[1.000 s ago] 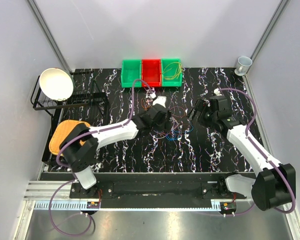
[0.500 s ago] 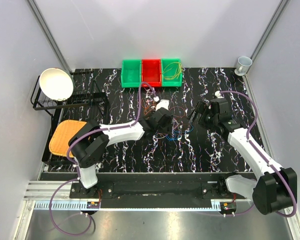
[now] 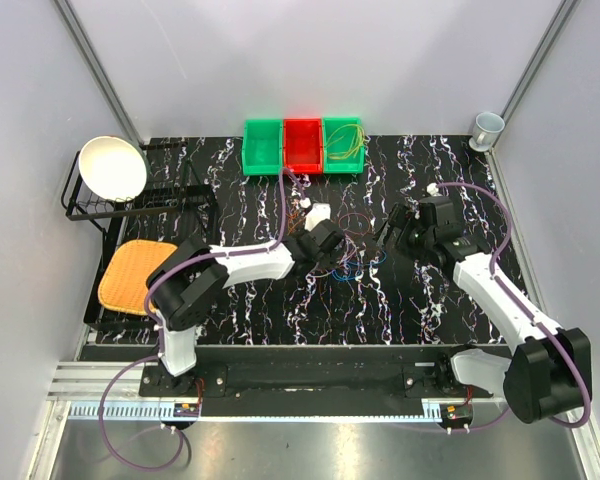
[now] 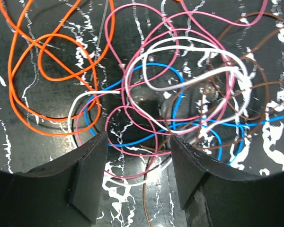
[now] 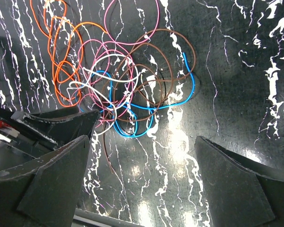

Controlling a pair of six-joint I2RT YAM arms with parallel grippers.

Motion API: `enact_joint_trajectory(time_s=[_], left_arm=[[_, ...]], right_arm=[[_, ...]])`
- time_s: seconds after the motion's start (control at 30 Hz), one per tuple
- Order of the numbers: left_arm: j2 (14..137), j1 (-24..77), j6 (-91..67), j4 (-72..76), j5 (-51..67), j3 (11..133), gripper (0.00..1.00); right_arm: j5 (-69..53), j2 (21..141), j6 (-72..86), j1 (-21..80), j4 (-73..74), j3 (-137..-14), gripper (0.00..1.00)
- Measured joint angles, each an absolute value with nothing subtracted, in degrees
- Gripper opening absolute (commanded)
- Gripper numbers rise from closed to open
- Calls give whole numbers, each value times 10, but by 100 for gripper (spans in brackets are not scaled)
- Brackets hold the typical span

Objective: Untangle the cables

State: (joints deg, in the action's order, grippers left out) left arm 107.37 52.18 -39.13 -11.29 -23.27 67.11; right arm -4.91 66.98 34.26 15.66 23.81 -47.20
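**Spotter:** Where's the tangle?

**Me:** The cables (image 3: 345, 245) lie heaped mid-desk (image 3: 430, 310), between my two arms. My left claw (image 4: 137, 139) sits low with its jaws apart, straddling several of them so I can pinch one out.

**Spotter:** And the right?

**Me:** My right claw (image 5: 143, 138) hangs spread wide just right of the heap, probably best placed to pin the rest.

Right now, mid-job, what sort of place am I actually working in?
Most likely an enclosed robot test cell, not a home: plain grey walls box in a black marbled tabletop set with staged props, a row of green and red bins and a dish rack holding a white bowl.
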Motion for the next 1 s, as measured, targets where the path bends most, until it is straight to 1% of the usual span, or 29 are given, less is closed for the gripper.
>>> enact_joint_trajectory(time_s=[0.07,0.1,0.2,0.23,0.4,0.47,0.77,1.0], left_arm=[[1078,522,-396,-123,-241,676,61],[1079,522,-400,-127,-244,678,67],[1079,522,-406,-135,-254,679,80],[1079,523,-406,-139,-257,679,81],[1073,534,-411,-153,-291,679,80],[1067,537,-416,-159,-297,679,77],[1064,539,-447,-187,-301,687,75],[1073,539,-451,-194,-302,696,71]], right_arm=[[-53,674,343,157,238,-472,97],[-53,675,343,157,238,-472,97],[-56,677,343,157,237,-472,97],[-56,678,343,157,236,-472,98],[-57,689,343,157,233,-472,97],[-57,694,343,157,230,-472,97],[-57,699,343,157,221,-471,97],[-57,699,343,157,221,-464,97]])
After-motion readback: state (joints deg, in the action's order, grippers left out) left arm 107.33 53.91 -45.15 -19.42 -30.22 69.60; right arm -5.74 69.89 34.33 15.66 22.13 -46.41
